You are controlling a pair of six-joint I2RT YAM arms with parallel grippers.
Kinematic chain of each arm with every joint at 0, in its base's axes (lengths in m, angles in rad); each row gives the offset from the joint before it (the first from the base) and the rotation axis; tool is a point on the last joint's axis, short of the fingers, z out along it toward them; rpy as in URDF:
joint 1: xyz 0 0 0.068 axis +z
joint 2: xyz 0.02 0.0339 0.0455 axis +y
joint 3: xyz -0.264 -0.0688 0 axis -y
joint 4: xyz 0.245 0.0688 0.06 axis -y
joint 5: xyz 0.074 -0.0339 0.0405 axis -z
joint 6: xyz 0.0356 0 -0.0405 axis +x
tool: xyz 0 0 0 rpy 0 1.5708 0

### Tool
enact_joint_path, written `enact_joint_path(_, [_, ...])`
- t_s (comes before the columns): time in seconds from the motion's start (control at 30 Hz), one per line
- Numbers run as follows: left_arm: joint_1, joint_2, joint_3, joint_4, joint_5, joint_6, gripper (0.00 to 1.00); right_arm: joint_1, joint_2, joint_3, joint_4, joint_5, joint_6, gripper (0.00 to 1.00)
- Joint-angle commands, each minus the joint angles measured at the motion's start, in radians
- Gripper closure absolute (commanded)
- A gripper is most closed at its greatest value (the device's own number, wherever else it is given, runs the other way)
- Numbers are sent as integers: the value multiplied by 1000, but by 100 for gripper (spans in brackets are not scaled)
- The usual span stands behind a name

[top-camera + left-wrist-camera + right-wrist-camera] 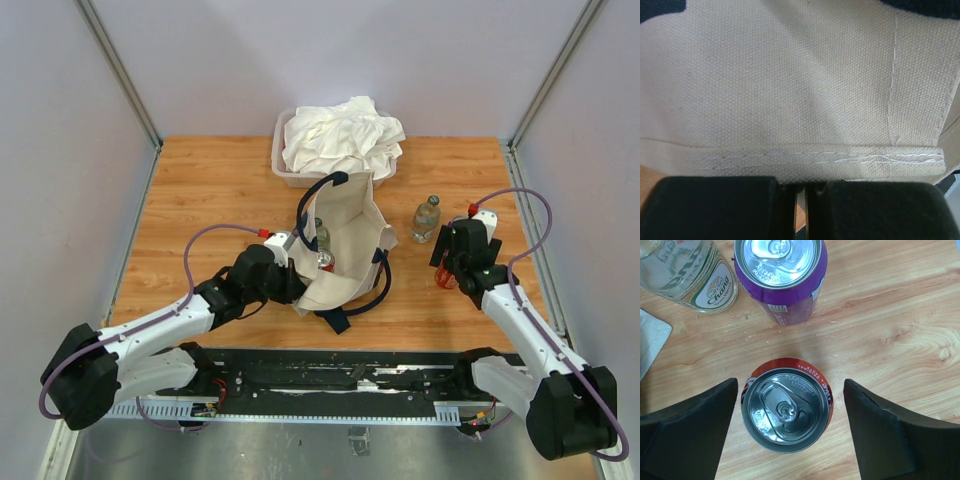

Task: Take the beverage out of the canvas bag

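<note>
Robot test cell, lab-type setting, not domestic. Plain pale wall panels (350,50) on left, far and right sides, joined by aluminium corner posts (118,70). Wood-grain tabletop (200,190) as work surface. Left arm (150,335) and right arm (520,320) bolted to a black mounting rail (330,375) at near edge. Exposed purple cable (515,190) loops off the wrist. Staged props: plastic tub (280,165) of white cloth, canvas bag (345,240), glass bottle (426,218)

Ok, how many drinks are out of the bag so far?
3: a red can between the right fingers, a purple can just beyond it, a glass bottle beside that. The canvas bag may hide more.
</note>
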Motion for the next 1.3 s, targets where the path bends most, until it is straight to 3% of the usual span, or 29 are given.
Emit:
enact_joint_path(0.0, [1, 39, -11, -104, -21, 18, 93, -20, -30, 70, -72, -4, -13, 13])
enact_joint_path(0.23, [1, 28, -11, -119, -22, 18, 93, 72, -131, 250, -160, -35, -90, 16])
enact_joint_path(0.37, [2, 17, -14, -123, -31, 6, 93, 177, -125, 397, -195, -93, -155, 35])
enact_joint_path(0.6, [2, -4, -14, -141, -44, -5, 93, 482, 20, 656, -262, -77, -263, 41])
enact_joint_path(0.8, [1, -59, -24, -167, -64, -31, 94, 611, 179, 690, -197, -154, -268, 46])
enact_joint_path(0.97, [1, -112, -35, -194, -85, -50, 94, 642, 298, 678, -175, -211, -204, 41])
enact_joint_path(1.27, [2, -141, -48, -205, -88, -72, 94, 651, 411, 619, -105, -309, -149, 4])
